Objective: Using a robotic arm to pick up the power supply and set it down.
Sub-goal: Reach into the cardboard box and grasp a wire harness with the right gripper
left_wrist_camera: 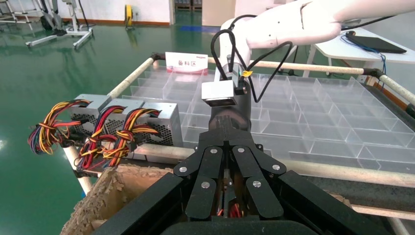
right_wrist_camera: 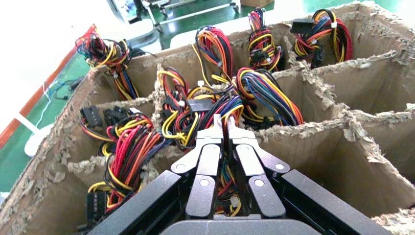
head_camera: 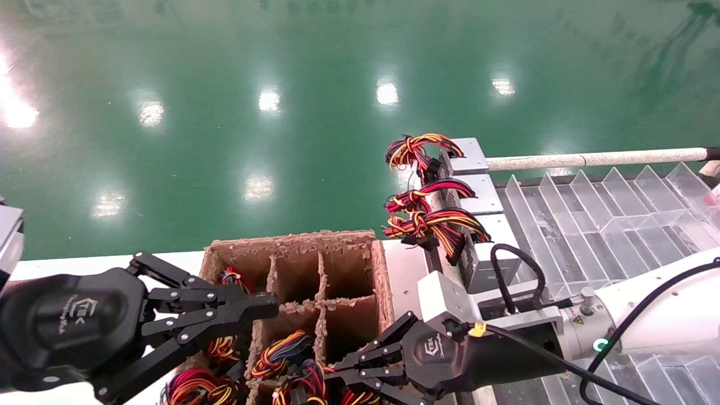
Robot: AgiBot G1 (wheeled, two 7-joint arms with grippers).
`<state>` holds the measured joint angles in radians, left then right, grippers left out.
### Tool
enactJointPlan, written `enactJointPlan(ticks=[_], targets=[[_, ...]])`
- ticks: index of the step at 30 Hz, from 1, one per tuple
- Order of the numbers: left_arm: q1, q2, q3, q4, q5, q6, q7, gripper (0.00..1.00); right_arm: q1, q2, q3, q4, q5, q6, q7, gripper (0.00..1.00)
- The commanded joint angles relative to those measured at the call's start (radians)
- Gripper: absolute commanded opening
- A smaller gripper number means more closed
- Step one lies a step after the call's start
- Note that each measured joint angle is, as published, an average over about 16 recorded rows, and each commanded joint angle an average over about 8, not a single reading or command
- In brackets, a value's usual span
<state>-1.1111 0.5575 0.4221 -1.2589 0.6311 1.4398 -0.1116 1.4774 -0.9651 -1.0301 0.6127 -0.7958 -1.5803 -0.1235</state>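
1. My right tool (right_wrist_camera: 222, 128) hangs clenched and empty over wire bundles in the cardboard box (head_camera: 344, 239).
2. Only my left wrist view shows three power supplies' (left_wrist_camera: 147, 120) vents; my left tool (head_camera: 264, 304) is clenched.

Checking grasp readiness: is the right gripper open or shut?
Shut: right gripper fingertips nearly meet above wire bundles, clamping nothing.

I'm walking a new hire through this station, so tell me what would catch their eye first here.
First, the torn cardboard box with dividers, its nearer cells stuffed with red, yellow and black wire bundles. Both black grippers hang over it, the right gripper shut just above the wires, the left gripper at the box's left side. Beyond it, three power supplies stand in a row beside clear trays.
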Motion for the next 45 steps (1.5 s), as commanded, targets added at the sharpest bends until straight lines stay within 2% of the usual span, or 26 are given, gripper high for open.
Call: enactJointPlan(ticks=[1, 30, 32, 38, 40, 45], targets=[[0.0, 0.0, 0.0, 0.0, 0.0, 0.0, 0.0, 0.0, -0.002, -0.001, -0.007, -0.002, 0.012, 0.001, 0.003, 1.0], [0.0, 0.0, 0.0, 0.0, 0.0, 0.0, 0.0, 0.0, 0.011, -0.021, -0.107, -0.033, 0.1, 0.003, -0.001, 1.0], [0.0, 0.0, 0.0, 0.0, 0.0, 0.0, 0.0, 0.0, 0.009, -0.028, -0.113, -0.037, 0.104, 0.004, -0.004, 0.81], [0.0, 0.0, 0.0, 0.0, 0.0, 0.0, 0.0, 0.0, 0.006, -0.051, -0.127, -0.061, 0.119, 0.004, -0.02, 0.06], [0.0, 0.0, 0.0, 0.0, 0.0, 0.0, 0.0, 0.0, 0.007, -0.056, -0.132, -0.068, 0.124, 0.003, -0.024, 0.0], [0.0, 0.0, 0.0, 0.0, 0.0, 0.0, 0.0, 0.0, 0.011, -0.065, -0.148, -0.077, 0.132, 0.001, -0.028, 0.0]])
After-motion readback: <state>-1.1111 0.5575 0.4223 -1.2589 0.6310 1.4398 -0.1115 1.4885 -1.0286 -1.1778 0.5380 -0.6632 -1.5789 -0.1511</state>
